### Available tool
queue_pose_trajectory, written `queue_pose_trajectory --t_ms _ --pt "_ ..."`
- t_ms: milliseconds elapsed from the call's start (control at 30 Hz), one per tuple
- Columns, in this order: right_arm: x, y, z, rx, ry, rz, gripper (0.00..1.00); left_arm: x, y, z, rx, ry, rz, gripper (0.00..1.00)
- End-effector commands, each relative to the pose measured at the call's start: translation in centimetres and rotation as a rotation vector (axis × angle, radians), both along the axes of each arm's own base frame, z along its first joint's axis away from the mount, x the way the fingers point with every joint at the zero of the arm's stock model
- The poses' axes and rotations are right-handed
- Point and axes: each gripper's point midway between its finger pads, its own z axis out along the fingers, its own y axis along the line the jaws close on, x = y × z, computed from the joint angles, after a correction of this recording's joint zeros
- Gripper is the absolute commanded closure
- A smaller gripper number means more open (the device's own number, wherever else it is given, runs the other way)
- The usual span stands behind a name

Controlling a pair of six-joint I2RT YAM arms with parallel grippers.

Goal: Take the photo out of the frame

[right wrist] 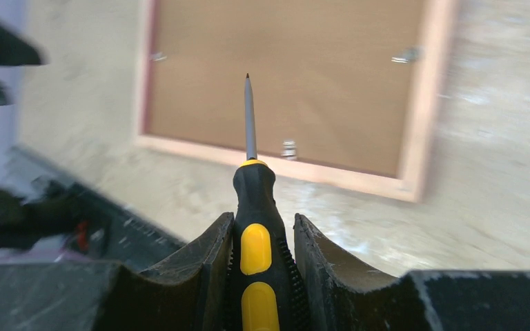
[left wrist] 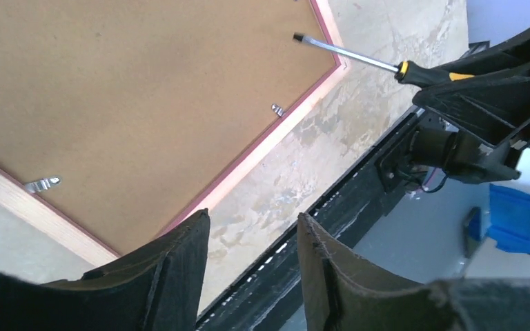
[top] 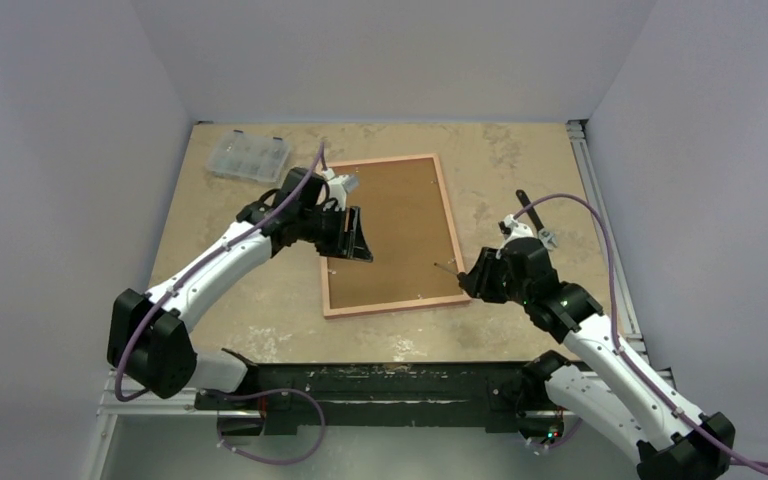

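The frame lies back side up on the table, brown fibreboard with a pale pink rim and small metal clips. The photo is hidden under the backing. My left gripper is open and empty, hovering over the frame's left edge; in the left wrist view its gripper hangs over the frame's corner. My right gripper is shut on a black and yellow screwdriver. The screwdriver's shaft points across the frame's right edge, above a clip. The screwdriver also shows in the left wrist view, its tip over the frame's corner.
A clear plastic compartment box sits at the table's back left. A black rail runs along the near edge between the arm bases. A metal rail borders the right side. Grey walls enclose the table.
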Motion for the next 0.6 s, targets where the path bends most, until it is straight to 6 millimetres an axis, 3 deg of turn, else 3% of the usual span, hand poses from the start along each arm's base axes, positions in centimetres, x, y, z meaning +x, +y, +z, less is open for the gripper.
queue_pose_trajectory --t_ms 0,133,233,433,567 --pt "2.1 -3.3 0.6 -0.099 -0.07 -0.196 1.0 -0.9 -2.9 -0.9 -0.14 0.14 0.069 0.53" --pt "2.8 -4.3 0.3 -0.161 -0.074 -0.235 1.0 -1.8 -5.2 -4.3 -0.072 0.167 0.104 0.59" --pt "2.9 -4.2 0.3 -0.163 -0.073 -0.23 1.0 -1.9 -6.4 -5.5 -0.078 0.186 0.139 0.78" --pt "2.3 -4.0 -0.2 -0.158 -0.059 -0.203 1.0 -1.6 -7.6 -6.4 -0.064 0.19 0.145 0.81" --pt "2.1 -3.4 -0.5 -0.131 -0.053 -0.181 1.0 -1.3 -8.0 -8.2 -0.033 0.225 0.151 0.89"
